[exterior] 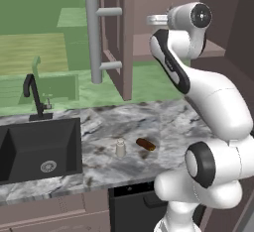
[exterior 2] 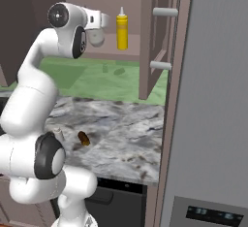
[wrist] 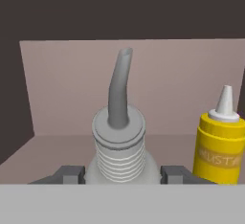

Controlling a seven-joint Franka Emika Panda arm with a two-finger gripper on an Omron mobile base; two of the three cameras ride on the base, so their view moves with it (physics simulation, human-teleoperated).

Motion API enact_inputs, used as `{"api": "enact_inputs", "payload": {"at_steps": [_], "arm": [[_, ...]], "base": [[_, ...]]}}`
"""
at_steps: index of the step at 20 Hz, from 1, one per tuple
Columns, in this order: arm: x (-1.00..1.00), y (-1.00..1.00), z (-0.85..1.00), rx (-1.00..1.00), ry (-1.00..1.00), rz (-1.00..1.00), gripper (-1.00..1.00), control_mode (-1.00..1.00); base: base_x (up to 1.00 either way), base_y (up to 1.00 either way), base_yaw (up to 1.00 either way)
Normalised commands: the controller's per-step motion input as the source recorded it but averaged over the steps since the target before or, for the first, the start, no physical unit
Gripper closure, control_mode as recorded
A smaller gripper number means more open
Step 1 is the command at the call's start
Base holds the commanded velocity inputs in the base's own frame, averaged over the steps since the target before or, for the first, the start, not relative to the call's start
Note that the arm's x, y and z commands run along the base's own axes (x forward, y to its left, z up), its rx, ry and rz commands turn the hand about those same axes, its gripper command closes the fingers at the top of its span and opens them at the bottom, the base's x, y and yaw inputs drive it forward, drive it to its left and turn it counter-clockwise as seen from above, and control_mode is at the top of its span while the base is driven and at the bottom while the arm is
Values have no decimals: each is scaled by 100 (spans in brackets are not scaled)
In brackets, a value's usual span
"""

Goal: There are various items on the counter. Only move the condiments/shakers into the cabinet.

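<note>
Inside the cabinet, my gripper is shut on the white narrow-necked bottle, with a dark finger on each side of its body. The bottle stands upright with its grey spout pointing up, over the shelf. The same white bottle hangs below my hand at the cabinet's left side. The yellow squeeze bottle stands on the shelf just to its right, also seen as the yellow squeeze bottle. The small shaker and the brown lump sit on the counter.
The open cabinet door with its long grey bar handle juts out left of my arm. A black sink and faucet lie at the counter's left. A tall grey appliance stands at the right.
</note>
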Motion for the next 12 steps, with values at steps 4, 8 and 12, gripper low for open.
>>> {"api": "enact_inputs", "payload": {"at_steps": [4, 8, 12], "arm": [[40, -1, -27, 0, 10, 0, 100, -100], [31, 0, -31, -2, 11, 0, 100, -100], [29, 0, -31, -2, 10, 0, 100, -100]], "base": [[0, 0, 0], [0, 0, 0], [0, 0, 0]]}}
